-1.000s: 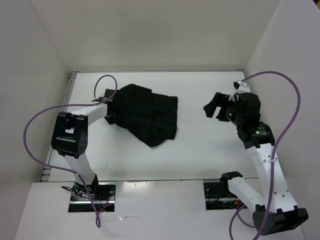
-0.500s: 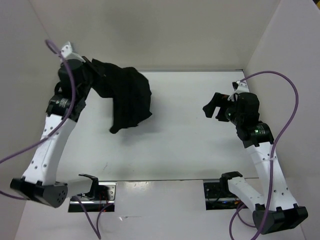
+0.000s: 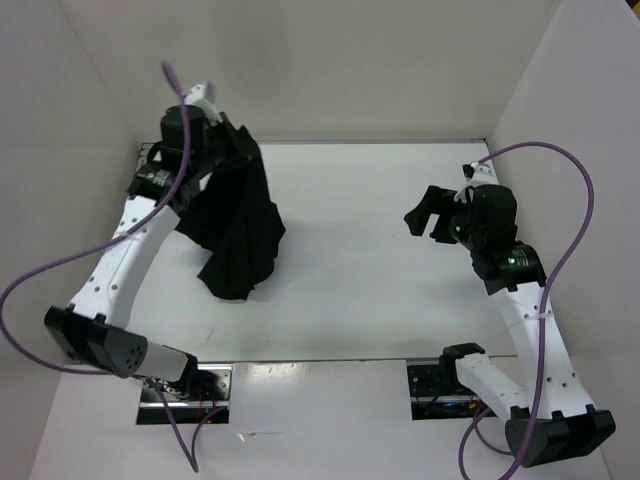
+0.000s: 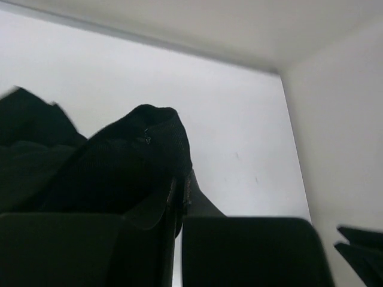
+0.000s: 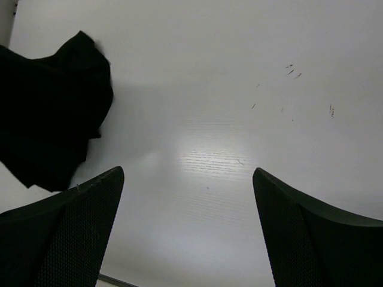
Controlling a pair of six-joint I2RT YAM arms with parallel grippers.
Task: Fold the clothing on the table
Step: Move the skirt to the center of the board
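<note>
Skirt (image 3: 235, 225) aloft, left side of table (image 3: 380, 270)

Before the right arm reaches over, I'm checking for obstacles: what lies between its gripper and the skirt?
Only bare table, from right gripper to skirt, shown by the top view.

The clothing (image 3: 238, 225) hangs from the left pincer (image 3: 222, 138) over the left side of the bench (image 3: 370, 290) — the right pincer (image 3: 428, 218) hovers well apart, over the right side.
</note>
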